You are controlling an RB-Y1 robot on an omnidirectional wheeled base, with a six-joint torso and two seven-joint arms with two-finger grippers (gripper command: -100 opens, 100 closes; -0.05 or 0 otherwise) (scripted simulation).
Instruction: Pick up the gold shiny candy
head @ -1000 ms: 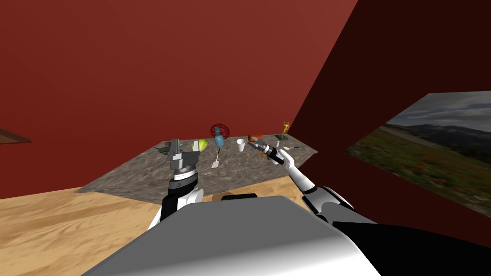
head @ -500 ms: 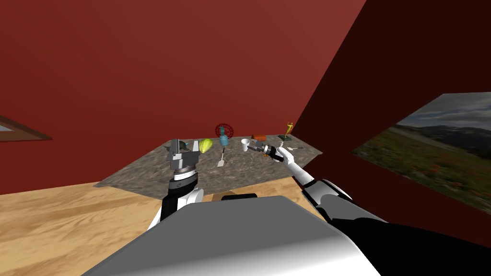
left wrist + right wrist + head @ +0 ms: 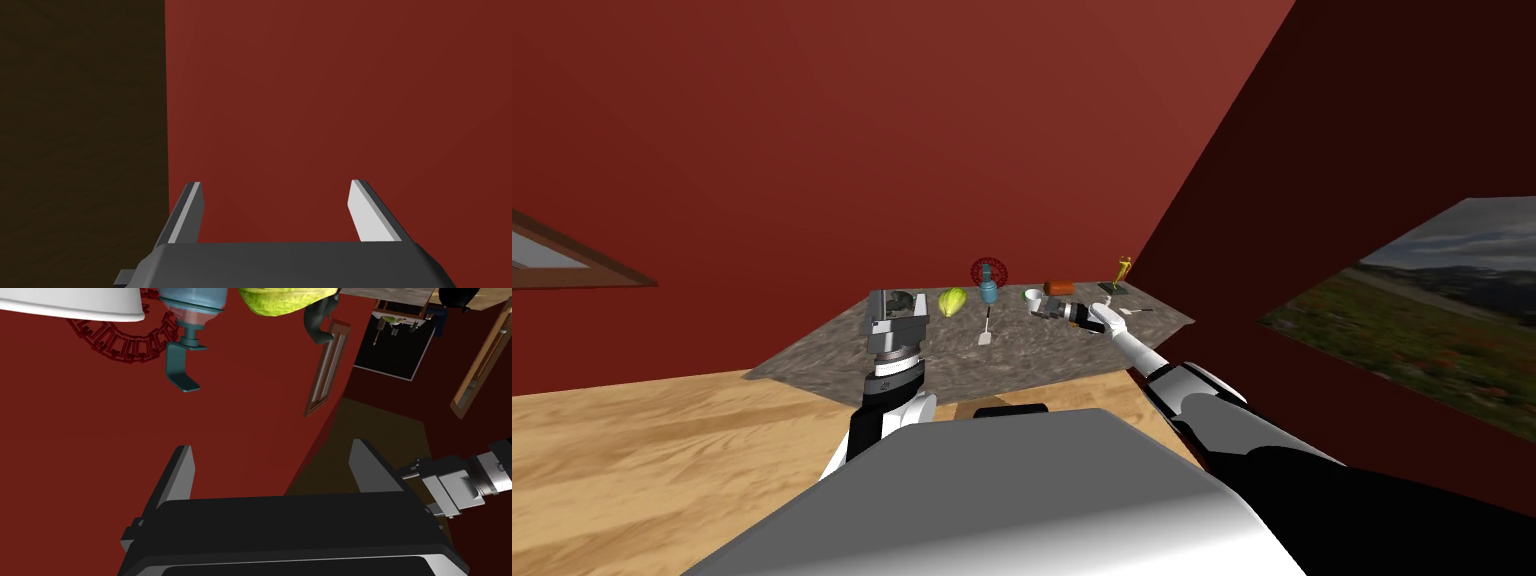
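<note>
Head view puts my right pincer (image 3: 1042,309) low over the grey stone worktop (image 3: 952,365), its tips just beside a white cup (image 3: 1033,296). Its two fingers stand apart with nothing between them, and the right wrist view shows the same gap. Beyond them that view shows the cup, a blue bottle (image 3: 192,313), a yellow-green fruit (image 3: 285,300) and a round red ornament (image 3: 120,338) against the red wall (image 3: 912,120).

The gold candy (image 3: 1122,268) lies on the worktop below my right arm; a gold figurine stands upright on a dark base (image 3: 1112,287) near the worktop's far right corner, close to the dark wall (image 3: 1312,150) and apart from my right pincer. A brown-orange lump (image 3: 1059,288) lies between the cup and the figurine. A white spatula (image 3: 985,330) lies mid-worktop.

My left pincer (image 3: 899,308) is raised over the worktop's near left part, fingers spread, holding nothing.
</note>
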